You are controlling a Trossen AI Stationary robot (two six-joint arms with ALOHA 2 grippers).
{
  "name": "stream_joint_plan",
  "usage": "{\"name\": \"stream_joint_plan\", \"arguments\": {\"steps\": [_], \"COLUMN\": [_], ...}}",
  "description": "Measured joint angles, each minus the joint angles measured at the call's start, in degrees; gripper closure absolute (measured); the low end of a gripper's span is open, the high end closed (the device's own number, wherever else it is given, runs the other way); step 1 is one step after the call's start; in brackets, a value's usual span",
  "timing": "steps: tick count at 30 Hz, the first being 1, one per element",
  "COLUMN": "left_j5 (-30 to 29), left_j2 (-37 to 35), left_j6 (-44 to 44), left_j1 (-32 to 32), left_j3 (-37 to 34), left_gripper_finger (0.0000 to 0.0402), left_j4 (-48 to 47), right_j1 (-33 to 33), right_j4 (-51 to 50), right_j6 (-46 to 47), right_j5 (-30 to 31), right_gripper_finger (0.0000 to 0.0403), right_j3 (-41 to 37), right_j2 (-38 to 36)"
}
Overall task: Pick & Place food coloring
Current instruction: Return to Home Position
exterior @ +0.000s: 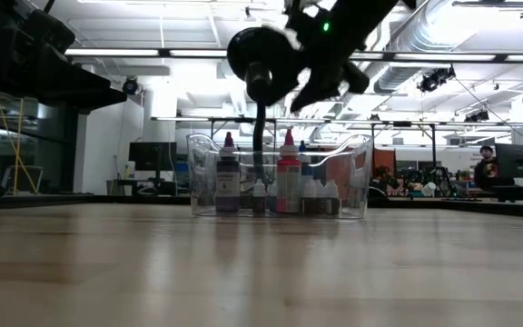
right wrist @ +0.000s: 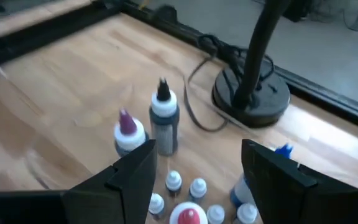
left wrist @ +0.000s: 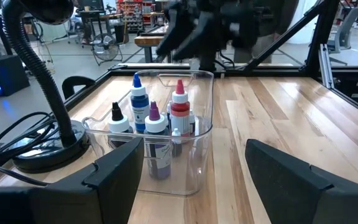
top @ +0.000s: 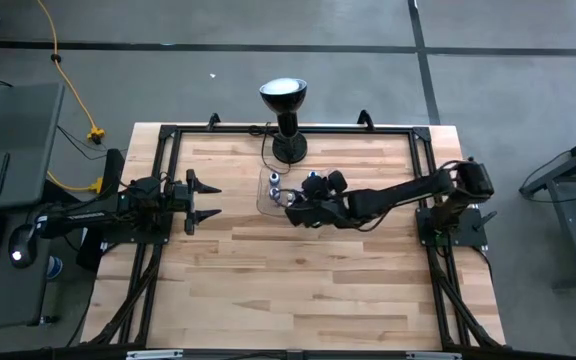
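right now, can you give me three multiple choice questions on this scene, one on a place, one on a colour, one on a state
1. Where does the clear bin stand?
A) right by the lamp's base
B) under the left arm
C) at the table's near edge

2. What colour is the lamp?
A) white
B) black
C) red

3. How are the jaws of the right arm?
A) shut on a bottle
B) resting on the table
C) open and empty, above the bin

Answers:
1 A, the high view shows the bin next to the lamp's base.
2 B, its head, neck and base are all dark.
3 C, the right wrist view shows the jaws apart with the bottles below them.
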Motion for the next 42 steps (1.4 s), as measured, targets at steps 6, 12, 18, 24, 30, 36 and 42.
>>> {"name": "stream_joint_plan", "arguments": {"steps": [6,12,18,24,30,36,42], "left_j5": [0.0,0.0,0.0,0.0,0.0,0.0,0.0], "left_j2": [0.0,0.0,0.0,0.0,0.0,0.0,0.01], "left_j6": [0.02,0.0,0.0,0.01,0.02,0.01,0.02], "left_j1": [0.0,-0.01,0.0,-0.02,-0.02,0.0,0.0], "left_j3": [-0.02,0.0,-0.02,-0.01,0.0,-0.02,-0.02], "left_gripper_finger": [0.0124,0.0124,0.0124,0.0124,0.0124,0.0124,0.0124], "left_j4": [0.0,0.0,0.0,0.02,0.02,0.01,0.0], "right_j1": [0.0,1.17,4.29,8.05,10.31,11.37,10.57], "right_j4": [0.41,0.38,-5.26,-11.8,-13.24,-8.95,22.86], "right_j6": [-3.05,-8.83,-11.19,-9.05,-8.39,-1.12,-6.43], "right_j5": [-2.7,-3.98,-2.68,-1.08,1.37,10.28,7.92], "right_gripper_finger": [0.018,0.0182,0.0212,0.0307,0.0391,0.0399,0.0402], "right_j3": [-0.02,-0.02,-0.02,-0.02,-0.02,-7.17,-23.79], "right_j2": [-9.31,-20.48,-29.3,-32.57,-31.74,-31.25,-31.5]}}
